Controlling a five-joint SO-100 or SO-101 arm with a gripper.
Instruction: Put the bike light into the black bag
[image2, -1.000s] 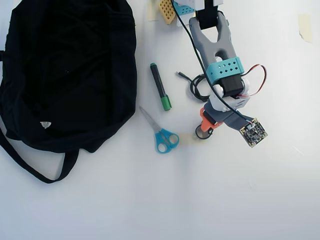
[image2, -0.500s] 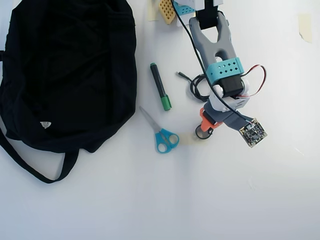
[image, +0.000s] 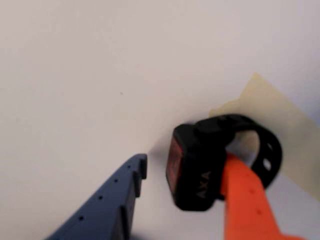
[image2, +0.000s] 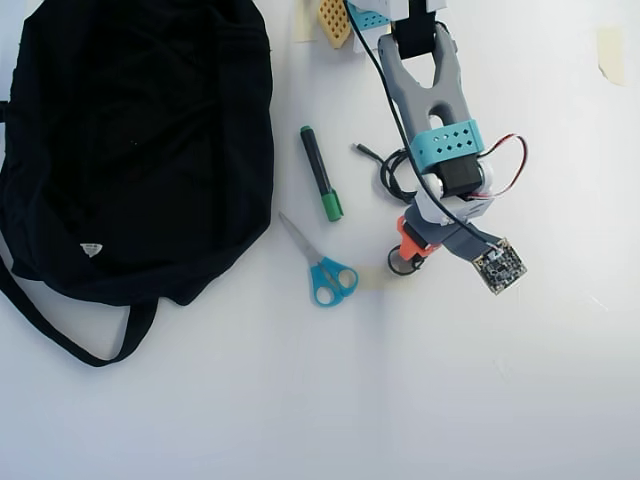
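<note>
The bike light (image: 192, 170) is black with a face that looks dark red in the blurred wrist view. One gripper (image: 182, 175) finger is orange, the other blue-grey. At the left of the overhead frame, the black bag (image2: 130, 150) carries a small white tag. The scissors (image2: 322, 268) have blue handles.

The small black block-shaped bike light (image: 192, 172) with its rubber strap loop sits between the gripper's (image: 185, 172) parted fingers, orange finger (image: 247, 200) touching it.
</note>
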